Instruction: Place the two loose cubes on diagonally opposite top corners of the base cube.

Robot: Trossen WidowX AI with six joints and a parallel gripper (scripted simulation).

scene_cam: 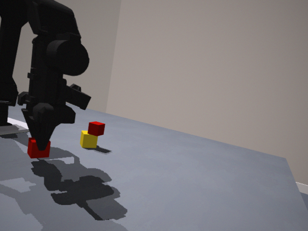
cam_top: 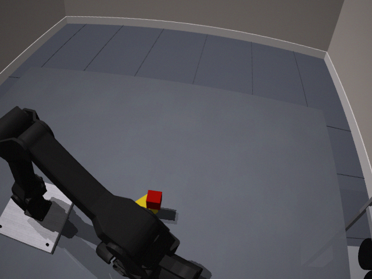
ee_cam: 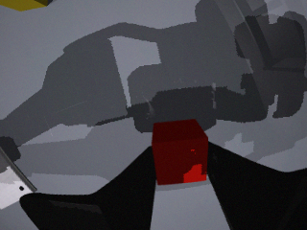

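Note:
The yellow base cube [cam_top: 142,201] [scene_cam: 89,140] stands on the table, and its edge shows in the wrist view [ee_cam: 21,4]. One red cube [cam_top: 154,198] [scene_cam: 96,128] rests level on its top, over one corner and overhanging it. My gripper [scene_cam: 40,146] [ee_cam: 177,149] is shut on the other red cube [scene_cam: 33,149] [ee_cam: 175,158], with a finger on each of two opposite sides. This cube is slightly above the table, to the left of the base cube in the exterior view. The arm hides it in the top view.
The arm's metal base plate [cam_top: 18,216] [ee_cam: 7,184] is at the left on the grey table [cam_top: 225,168] [scene_cam: 198,179]. The forearm [cam_top: 129,219] passes close in front of the base cube in the top view. A dark object [cam_top: 365,254] is at the right edge.

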